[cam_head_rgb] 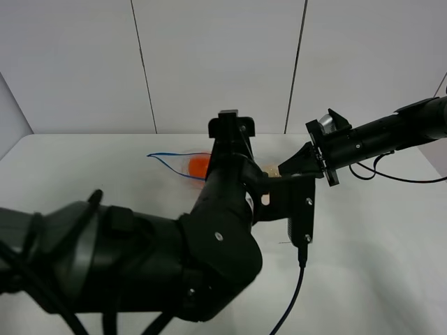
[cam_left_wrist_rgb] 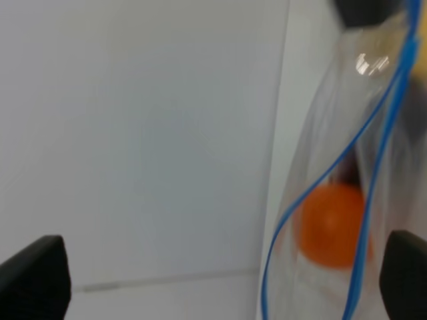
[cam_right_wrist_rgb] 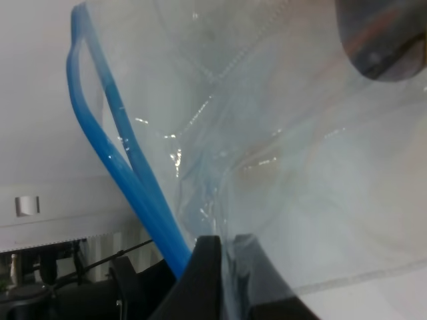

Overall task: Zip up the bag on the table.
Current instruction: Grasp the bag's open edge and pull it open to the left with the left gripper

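The bag [cam_head_rgb: 180,165] lies on the white table [cam_head_rgb: 77,174], mostly hidden behind my left arm. Its blue zip strip [cam_head_rgb: 162,155] gapes open at the left end, and an orange [cam_head_rgb: 199,166] shows through the plastic. In the left wrist view the two blue strips [cam_left_wrist_rgb: 373,173] stand apart over the orange [cam_left_wrist_rgb: 331,225]. My left gripper [cam_left_wrist_rgb: 220,280] is open, and the bag sits near one of its fingers [cam_left_wrist_rgb: 407,273]. My right gripper [cam_head_rgb: 295,165] is shut on the bag's right end. In the right wrist view its fingertip [cam_right_wrist_rgb: 205,267] pinches the plastic beside the strip [cam_right_wrist_rgb: 113,147].
My left arm [cam_head_rgb: 140,258] fills the front of the exterior view, with a cable [cam_head_rgb: 293,296] hanging from it. A dark rounded shape [cam_right_wrist_rgb: 383,37] shows through the plastic. A grey panelled wall [cam_head_rgb: 216,63] stands behind the table.
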`<state>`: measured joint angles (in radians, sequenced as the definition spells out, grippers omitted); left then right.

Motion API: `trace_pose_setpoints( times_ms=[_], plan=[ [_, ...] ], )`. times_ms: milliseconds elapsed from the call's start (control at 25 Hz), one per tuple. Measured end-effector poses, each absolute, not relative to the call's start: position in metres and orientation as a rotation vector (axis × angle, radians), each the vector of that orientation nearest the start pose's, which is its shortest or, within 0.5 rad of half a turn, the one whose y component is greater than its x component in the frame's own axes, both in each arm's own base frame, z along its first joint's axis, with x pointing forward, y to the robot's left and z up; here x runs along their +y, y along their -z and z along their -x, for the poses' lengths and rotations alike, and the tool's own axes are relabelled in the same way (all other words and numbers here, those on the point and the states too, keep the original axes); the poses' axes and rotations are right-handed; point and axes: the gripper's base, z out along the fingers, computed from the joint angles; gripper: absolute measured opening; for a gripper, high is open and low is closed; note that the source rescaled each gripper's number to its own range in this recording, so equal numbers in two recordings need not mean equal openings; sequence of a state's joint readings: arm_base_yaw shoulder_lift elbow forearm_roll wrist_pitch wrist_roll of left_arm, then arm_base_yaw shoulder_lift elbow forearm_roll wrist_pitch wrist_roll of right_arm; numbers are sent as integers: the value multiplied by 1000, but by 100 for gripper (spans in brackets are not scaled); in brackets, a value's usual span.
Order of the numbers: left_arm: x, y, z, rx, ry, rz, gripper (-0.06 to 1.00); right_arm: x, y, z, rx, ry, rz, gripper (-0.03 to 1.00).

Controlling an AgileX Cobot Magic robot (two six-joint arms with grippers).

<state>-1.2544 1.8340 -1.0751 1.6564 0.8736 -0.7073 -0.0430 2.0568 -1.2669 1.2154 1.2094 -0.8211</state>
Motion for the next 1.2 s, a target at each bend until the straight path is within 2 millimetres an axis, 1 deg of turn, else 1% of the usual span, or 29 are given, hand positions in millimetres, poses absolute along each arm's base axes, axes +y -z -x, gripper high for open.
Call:
trace_pose_setpoints(
  times_ms=[80,160,320,440,640,760,840,960,1200],
  plan=[
    [-337,-207,-179,1252,-735,-1551,94,64,-166,-380,2570,-1513,111,0],
    [-341,-202,-177,1262,-668,-1555,94,64,-166,-380,2572,-1517,100,0],
    [-350,-198,-174,1286,-545,-1566,94,64,-166,-380,2573,-1525,79,0],
    [-358,-189,-177,1293,-544,-1570,94,64,-167,-380,2574,-1527,75,0],
    [-373,-165,-184,1302,-581,-1591,93,64,-167,-380,2574,-1527,75,0],
    [-379,-153,-194,1319,-600,-1593,92,64,-167,-380,2574,-1527,72,0],
    [-379,-151,-201,1332,-608,-1580,90,64,-167,-380,2575,-1528,71,0],
    [-377,-155,-212,1350,-615,-1553,88,64,-166,-380,2578,-1525,74,0],
    [-373,-154,-223,1373,-595,-1557,84,64,-166,-380,2581,-1522,77,0]
  ],
)
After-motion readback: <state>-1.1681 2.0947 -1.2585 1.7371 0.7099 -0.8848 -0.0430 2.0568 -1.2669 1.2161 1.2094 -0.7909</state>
